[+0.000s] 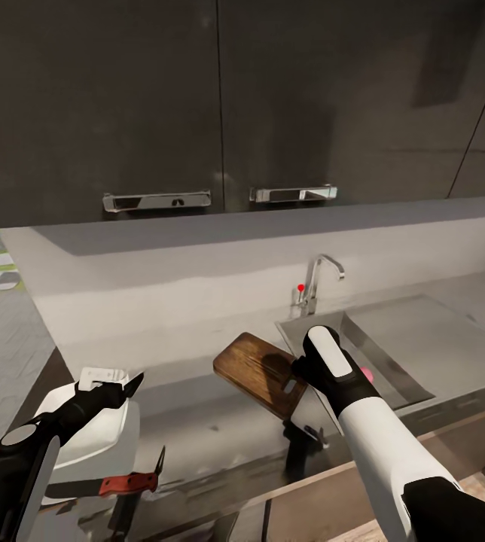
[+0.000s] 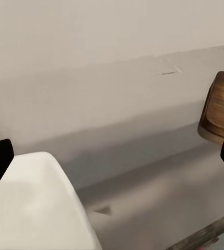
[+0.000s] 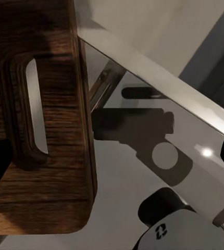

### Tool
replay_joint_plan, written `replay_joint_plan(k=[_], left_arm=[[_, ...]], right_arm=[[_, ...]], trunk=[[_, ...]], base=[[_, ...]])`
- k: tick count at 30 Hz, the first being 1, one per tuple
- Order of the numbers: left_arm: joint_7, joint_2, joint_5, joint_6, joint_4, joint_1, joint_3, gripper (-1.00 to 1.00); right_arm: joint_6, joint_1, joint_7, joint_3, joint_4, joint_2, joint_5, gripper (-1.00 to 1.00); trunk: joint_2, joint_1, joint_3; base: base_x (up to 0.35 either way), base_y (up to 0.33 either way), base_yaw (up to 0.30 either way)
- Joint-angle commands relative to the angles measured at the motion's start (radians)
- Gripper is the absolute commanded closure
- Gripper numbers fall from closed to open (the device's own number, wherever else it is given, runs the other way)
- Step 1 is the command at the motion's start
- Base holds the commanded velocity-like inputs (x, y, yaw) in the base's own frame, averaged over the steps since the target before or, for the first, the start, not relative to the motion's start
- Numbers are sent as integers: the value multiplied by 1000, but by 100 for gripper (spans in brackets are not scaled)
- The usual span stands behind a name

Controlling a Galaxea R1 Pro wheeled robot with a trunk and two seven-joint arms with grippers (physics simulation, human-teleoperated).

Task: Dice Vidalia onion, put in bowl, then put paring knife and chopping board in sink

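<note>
Nearest us, our right gripper [image 1: 297, 370] sits at the handle end of the chopping board [image 1: 256, 370], which lies tilted by the sink [image 1: 393, 354]'s left rim. We judge the arm reaches forward there to take the board, though we cannot tell how far its fingers are spread or whether they grip. The Vidalia onion [image 1: 366, 374] peeks out pink behind that forearm, in the basin. Our left gripper [image 1: 126, 388] hovers open over the bowl [image 1: 96, 433], holding nothing; the paring knife [image 1: 133, 478] lies just near of the bowl on the countertop [image 1: 220, 436].
</note>
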Motion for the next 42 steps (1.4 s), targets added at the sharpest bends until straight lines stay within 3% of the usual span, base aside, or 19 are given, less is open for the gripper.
replay_joint_plan(k=[1,42], left_arm=[[-5,0,2,8,-1,-1,1,-100],[-5,3,2,8,-1,-1,1,-100]], right_arm=[[10,-1,-7,2,-1,0,-5,-100],[10,-1,-8,2,-1,0,-5,-100]], trunk=[[-2,1,-3],[-2,1,-34]], base=[[0,0,0],[0,0,0]])
